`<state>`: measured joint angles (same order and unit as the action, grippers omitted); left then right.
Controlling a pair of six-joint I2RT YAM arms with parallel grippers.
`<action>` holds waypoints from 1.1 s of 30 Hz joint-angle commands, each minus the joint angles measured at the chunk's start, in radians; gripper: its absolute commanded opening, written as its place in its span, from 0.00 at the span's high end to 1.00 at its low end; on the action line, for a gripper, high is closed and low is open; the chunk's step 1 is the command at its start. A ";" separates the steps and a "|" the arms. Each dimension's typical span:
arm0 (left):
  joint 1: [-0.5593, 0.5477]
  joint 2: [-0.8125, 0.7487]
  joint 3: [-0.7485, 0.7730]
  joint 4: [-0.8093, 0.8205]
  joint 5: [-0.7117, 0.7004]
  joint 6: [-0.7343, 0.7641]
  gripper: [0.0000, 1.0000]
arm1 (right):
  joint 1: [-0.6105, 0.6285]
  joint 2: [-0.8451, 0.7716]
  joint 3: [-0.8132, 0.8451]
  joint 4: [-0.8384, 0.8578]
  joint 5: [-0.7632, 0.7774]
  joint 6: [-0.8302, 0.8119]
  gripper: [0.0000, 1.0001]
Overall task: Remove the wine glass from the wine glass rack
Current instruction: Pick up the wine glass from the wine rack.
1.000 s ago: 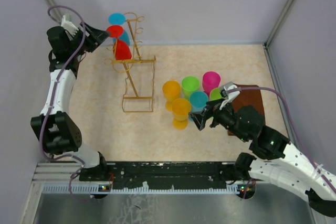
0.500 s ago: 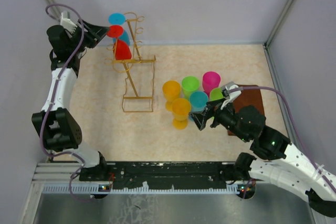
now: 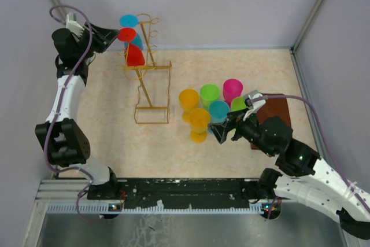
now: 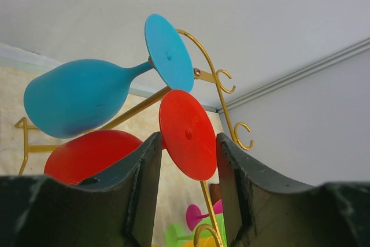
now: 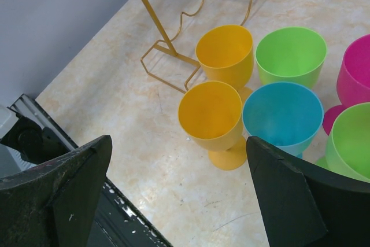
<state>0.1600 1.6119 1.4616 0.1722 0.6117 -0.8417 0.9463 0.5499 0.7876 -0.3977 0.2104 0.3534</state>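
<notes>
While the left gripper (image 4: pixel 188 140) sits high beside the top of the wine glass rack (image 5: pixel 150 8), which stands at the far left of the table (image 3: pixel 115 143), its jaws are partly open on either side of the round foot of a red wine glass (image 3: pixel 134 56). The glass hangs on the rack just below a blue wine glass (image 4: pixel 78 96). Whether the jaws press the foot cannot be told. The right gripper (image 5: pixel 178 143), spread wide and empty, hovers over upright coloured goblets (image 3: pixel 218 110) beside a brown board (image 3: pixel 276 108).
</notes>
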 commanded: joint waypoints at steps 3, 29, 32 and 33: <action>0.007 0.008 -0.005 0.031 -0.016 -0.005 0.54 | 0.000 0.010 0.044 0.034 -0.007 0.010 0.01; -0.014 0.048 0.009 0.010 -0.017 -0.025 0.66 | 0.001 0.012 0.038 0.029 -0.015 0.016 0.01; -0.015 0.049 0.013 0.010 -0.010 -0.034 0.71 | 0.001 0.011 0.039 0.024 -0.013 0.016 0.01; -0.015 0.049 0.012 0.011 -0.011 -0.039 0.71 | 0.000 0.010 0.039 0.021 -0.013 0.016 0.01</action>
<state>0.1516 1.6524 1.4605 0.1650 0.5877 -0.8654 0.9463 0.5594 0.7876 -0.4091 0.1978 0.3637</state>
